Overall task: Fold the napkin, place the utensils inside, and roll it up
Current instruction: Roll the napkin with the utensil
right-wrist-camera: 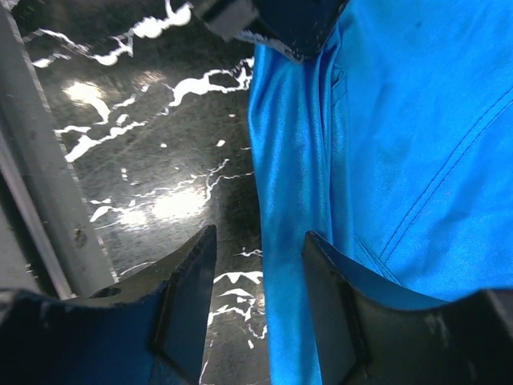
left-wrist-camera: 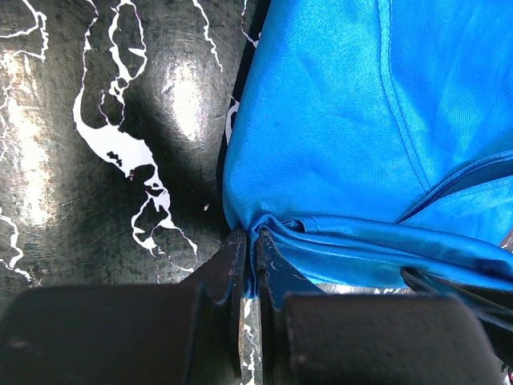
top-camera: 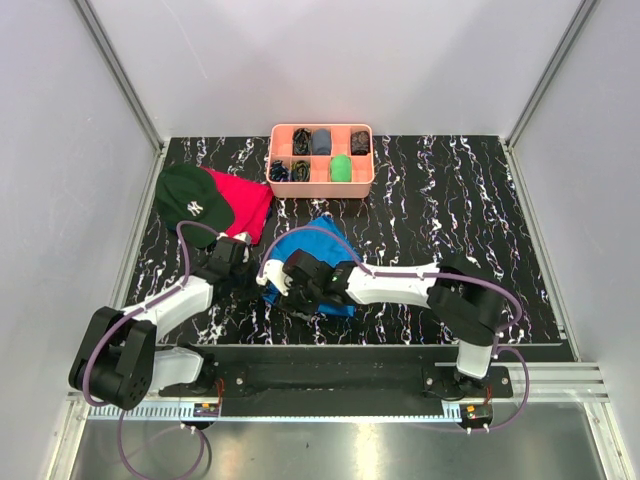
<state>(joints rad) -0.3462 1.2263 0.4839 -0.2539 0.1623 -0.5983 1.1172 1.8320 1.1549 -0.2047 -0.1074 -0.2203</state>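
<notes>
The blue napkin (top-camera: 318, 245) lies bunched on the black marbled surface (top-camera: 450, 220), about midway along its near edge. The left claw (left-wrist-camera: 249, 237) is pinched almost closed on a gathered corner at the napkin's left side. The right claw (right-wrist-camera: 259, 238) stands spread open over the napkin's edge, gripping nothing. A pink tray (top-camera: 321, 185) sits at the far edge.

Thin, softly sheened cloth of the napkin (left-wrist-camera: 321, 120); glossy, smooth marbled top of the table (left-wrist-camera: 80, 200)
</notes>
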